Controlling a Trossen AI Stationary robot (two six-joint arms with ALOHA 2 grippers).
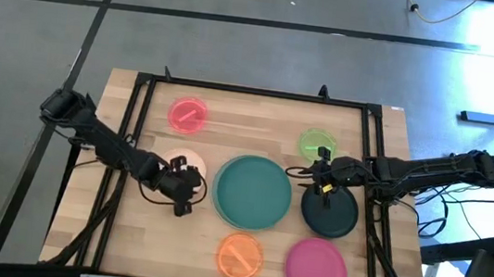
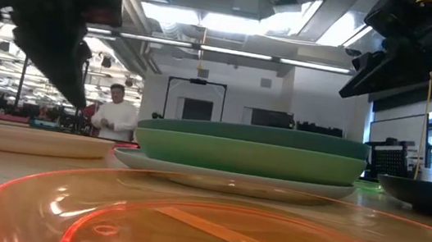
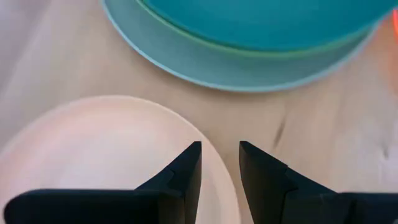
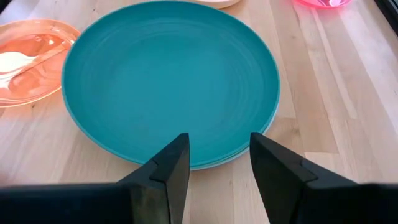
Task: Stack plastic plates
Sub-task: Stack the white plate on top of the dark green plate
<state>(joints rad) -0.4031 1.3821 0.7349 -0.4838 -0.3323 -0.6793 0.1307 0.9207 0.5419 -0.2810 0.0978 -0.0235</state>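
Note:
A stack of three large plates, teal (image 1: pixel 253 191) on green (image 2: pixel 249 156) on pale mint (image 2: pixel 234 175), sits at the table's middle. My left gripper (image 1: pixel 187 192) (image 3: pixel 221 158) hovers open over the peach plate's (image 3: pixel 106 149) rim nearest the stack, one finger above the plate and one above bare wood. In the low view its fingertips (image 2: pixel 77 97) are clear of the peach plate (image 2: pixel 24 139). My right gripper (image 1: pixel 321 179) (image 4: pixel 219 155) is open and raised above the far edge of the blackish-green plate (image 1: pixel 331 218), facing the teal plate (image 4: pixel 171 78).
The other plates lie flat and single on the wood: small pink (image 1: pixel 187 115) far left, lime (image 1: pixel 314 143) far right, orange (image 1: pixel 240 255) at the near edge, magenta (image 1: pixel 316 269) near right. A black frame (image 1: pixel 252 91) borders the table. A person (image 2: pixel 115 113) stands in the room beyond.

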